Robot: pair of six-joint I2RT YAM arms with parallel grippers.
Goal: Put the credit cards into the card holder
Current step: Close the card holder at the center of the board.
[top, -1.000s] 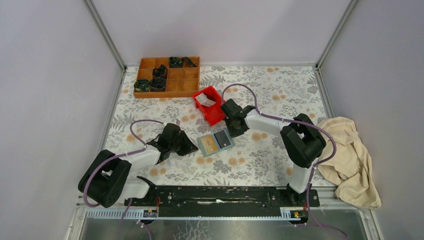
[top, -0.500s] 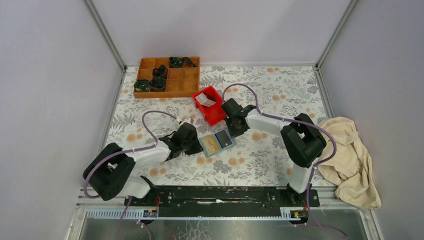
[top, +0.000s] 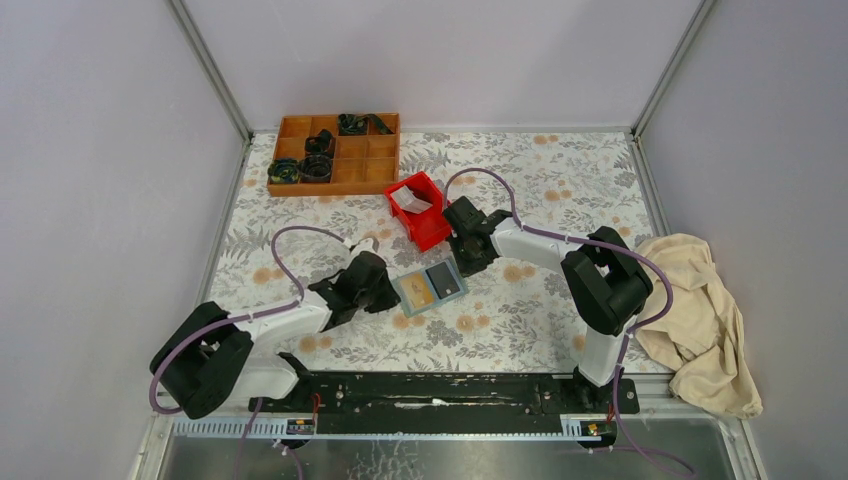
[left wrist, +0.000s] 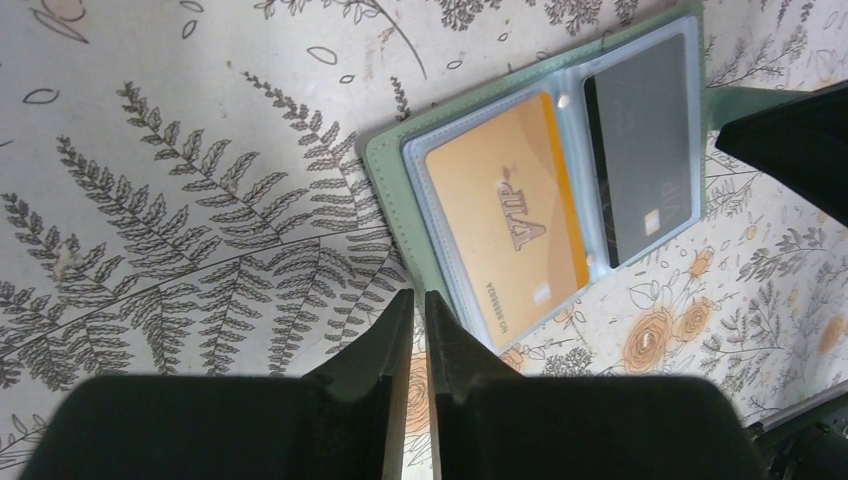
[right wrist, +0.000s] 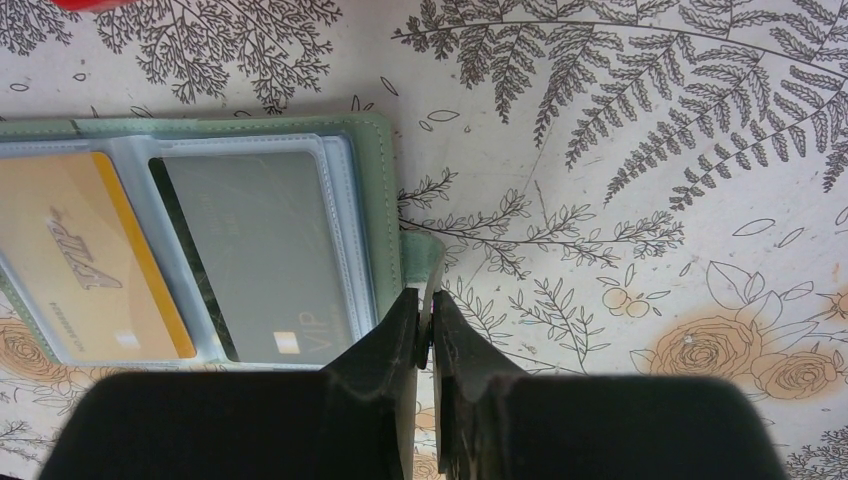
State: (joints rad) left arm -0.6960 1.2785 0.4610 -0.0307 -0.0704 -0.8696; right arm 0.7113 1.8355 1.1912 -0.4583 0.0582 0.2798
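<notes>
The sage-green card holder [top: 430, 287] lies open on the flowered table. A yellow-tan credit card [left wrist: 510, 215] sits in its left clear pocket and a dark grey credit card [left wrist: 640, 150] in its right one. My left gripper [left wrist: 420, 297] is shut to a thin slit with nothing in it, tips at the holder's left edge [left wrist: 385, 170]. My right gripper [right wrist: 428, 300] is shut on the holder's green clasp tab [right wrist: 425, 255] at the right edge. A whitish card-like piece [top: 412, 200] leans in the red bin.
The red bin [top: 432, 232] stands just behind the holder, close to the right arm's wrist. A brown wooden compartment tray [top: 340, 187] with black parts sits at the back left. A beige cloth [top: 700, 310] is heaped off the table's right edge.
My left arm has swung right, up to the holder's left edge, and its jaws have narrowed. The right jaws have closed a little on the tab. The holder has turned slightly.
</notes>
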